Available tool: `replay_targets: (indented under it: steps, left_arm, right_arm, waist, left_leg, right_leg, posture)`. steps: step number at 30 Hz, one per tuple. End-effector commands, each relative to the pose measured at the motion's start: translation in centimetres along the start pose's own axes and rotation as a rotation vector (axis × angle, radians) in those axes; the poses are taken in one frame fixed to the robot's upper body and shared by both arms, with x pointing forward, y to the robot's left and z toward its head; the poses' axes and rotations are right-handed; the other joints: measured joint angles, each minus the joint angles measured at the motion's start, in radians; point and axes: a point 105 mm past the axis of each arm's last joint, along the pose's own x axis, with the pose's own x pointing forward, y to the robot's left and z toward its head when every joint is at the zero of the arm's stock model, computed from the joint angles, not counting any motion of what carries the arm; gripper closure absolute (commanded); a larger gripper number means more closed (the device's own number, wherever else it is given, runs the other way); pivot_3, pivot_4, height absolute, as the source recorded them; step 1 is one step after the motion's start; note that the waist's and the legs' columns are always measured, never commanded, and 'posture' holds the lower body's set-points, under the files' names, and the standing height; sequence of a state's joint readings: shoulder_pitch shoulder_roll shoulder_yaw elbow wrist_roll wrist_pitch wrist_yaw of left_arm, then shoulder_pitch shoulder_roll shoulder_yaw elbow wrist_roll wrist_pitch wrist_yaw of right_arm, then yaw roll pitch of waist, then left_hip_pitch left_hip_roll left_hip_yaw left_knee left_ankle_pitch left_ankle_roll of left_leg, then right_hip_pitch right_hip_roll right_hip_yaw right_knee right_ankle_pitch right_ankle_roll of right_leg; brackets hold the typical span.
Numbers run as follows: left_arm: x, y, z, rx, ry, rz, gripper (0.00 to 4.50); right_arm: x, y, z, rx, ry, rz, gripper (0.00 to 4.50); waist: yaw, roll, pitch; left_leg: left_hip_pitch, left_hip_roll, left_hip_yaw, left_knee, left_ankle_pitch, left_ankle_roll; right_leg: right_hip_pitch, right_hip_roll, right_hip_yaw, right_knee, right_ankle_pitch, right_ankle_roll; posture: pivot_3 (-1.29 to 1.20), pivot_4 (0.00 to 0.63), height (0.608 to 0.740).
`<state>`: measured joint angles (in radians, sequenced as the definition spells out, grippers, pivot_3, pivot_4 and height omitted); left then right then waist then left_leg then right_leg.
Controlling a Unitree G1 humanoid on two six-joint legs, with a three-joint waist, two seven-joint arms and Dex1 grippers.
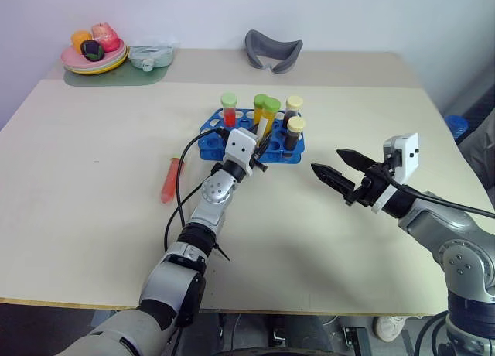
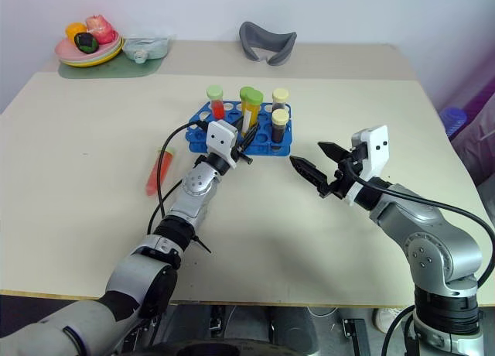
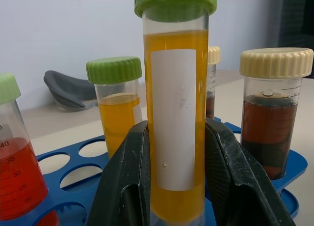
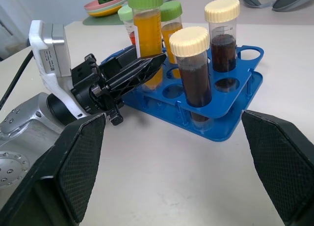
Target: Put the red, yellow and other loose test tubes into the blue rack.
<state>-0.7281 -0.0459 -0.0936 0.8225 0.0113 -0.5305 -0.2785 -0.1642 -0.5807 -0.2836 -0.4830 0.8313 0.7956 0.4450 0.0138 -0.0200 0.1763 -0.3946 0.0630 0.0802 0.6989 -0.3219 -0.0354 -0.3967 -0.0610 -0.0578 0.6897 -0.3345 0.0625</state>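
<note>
**Left gripper clamped on yellow tube at the rack, right gripper open and empty**

Left gripper [image 1: 261, 143] is closed on a yellow tube [image 3: 175, 113] with a green cap; both fingers [image 3: 126, 186] press its sides, tube upright, over the near edge of the blue rack [image 1: 298, 149]. From the left wrist view its lower end sits at a rack hole, but how deep it is I cannot tell.

Right gripper [image 1: 340, 170] hangs above the table [image 1: 93, 155] to the right of the rack, near side, jaws spread wide, nothing between them, pointing left toward the rack.

Already standing in the rack: a red tube [image 1: 229, 110] with green cap at the far left, a second yellow tube [image 3: 117, 105] with green cap just behind the held one, and two dark brown tubes with cream caps on the right end, one near [image 1: 294, 134] and one far [image 1: 294, 107]. Those crowd close around the held tube, with the near brown one just right of it.

One loose red tube [image 1: 169, 179] lies flat on the table, left of the rack and of the left arm, well apart from both grippers.

Far side clutter: plate [image 1: 104, 64] of toy fruit at the far left, a clear container [image 1: 149, 56] beside it, a grey curved object [image 1: 272, 51] far centre. All well clear of the rack.
</note>
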Motion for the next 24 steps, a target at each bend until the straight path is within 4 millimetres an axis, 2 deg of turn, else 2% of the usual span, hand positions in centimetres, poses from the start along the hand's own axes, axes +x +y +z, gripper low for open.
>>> replay_targets:
  steps: [1, 2, 3, 7, 11, 15, 24]
  left_arm:
    - [0.3, -0.3, 1.1, 0.008, -0.049, -0.009, 3.61]
    - [0.3, -0.3, 1.1, 0.007, -0.048, -0.008, 2.56]
    - [0.3, -0.2, 1.1, 0.007, -0.049, 0.000, 2.22]
    - [0.2, 0.1, 1.4, -0.010, -0.061, 0.017, 0.11]
    - [-0.2, 0.3, 1.5, -0.024, -0.070, 0.024, 0.05]
    - [-1.3, 0.6, 2.5, -0.022, -0.097, 0.004, 0.05]
    - [-7.3, 3.0, 5.9, 0.018, -0.033, -0.049, 0.05]
  right_arm:
    - [-0.1, 0.6, 1.0, -0.025, -0.040, 0.020, 0.00]
    - [-0.1, 0.6, 1.0, -0.025, -0.040, 0.020, 0.00]
    - [-0.1, 0.6, 1.0, -0.025, -0.039, 0.020, 0.00]
    - [-0.1, 0.6, 0.9, -0.024, -0.036, 0.021, 0.00]
    - [-0.1, 0.6, 0.9, -0.023, -0.036, 0.022, 0.00]
    - [-0.1, 0.7, 0.9, -0.022, -0.037, 0.025, 0.00]
    - [-0.3, 0.7, 0.6, -0.033, -0.016, 0.036, 0.00]
  waist:
    - [0.000, 0.000, 0.000]
    - [0.000, 0.000, 0.000]
    - [0.000, 0.000, 0.000]
    - [-0.001, 0.000, 0.000]
    - [-0.001, 0.000, 0.000]
    - [-0.002, 0.000, 0.000]
    - [-0.004, 0.001, -0.001]
  left_leg:
    - [0.000, 0.000, 0.000, 0.000, 0.000, 0.000]
    - [0.000, 0.000, 0.000, 0.000, 0.000, 0.000]
    - [0.000, 0.000, 0.000, 0.000, 0.000, 0.000]
    - [0.000, 0.000, 0.000, 0.000, 0.000, 0.000]
    - [0.000, 0.000, 0.000, 0.000, 0.000, 0.000]
    - [0.000, 0.000, 0.000, 0.000, 0.000, 0.000]
    - [0.001, 0.001, -0.001, 0.000, 0.001, -0.001]
  right_leg:
    - [0.000, 0.000, 0.000, 0.000, 0.000, 0.000]
    - [0.000, 0.000, 0.000, 0.000, 0.000, 0.000]
    - [0.000, 0.000, 0.000, 0.000, 0.000, 0.000]
    - [0.000, 0.000, 0.000, 0.000, 0.000, 0.000]
    - [0.000, 0.000, 0.000, 0.000, 0.000, 0.000]
    - [0.000, 0.000, 0.000, 0.000, 0.000, 0.000]
    - [0.001, -0.001, 0.002, 0.001, 0.000, -0.001]
  posture:
    - [0.00, 0.150, 0.707]
    - [0.00, 0.150, 0.707]
    - [0.00, 0.150, 0.707]
    - [0.00, 0.150, 0.707]
    - [0.00, 0.150, 0.707]
    - [0.00, 0.150, 0.707]
    - [0.00, 0.150, 0.707]
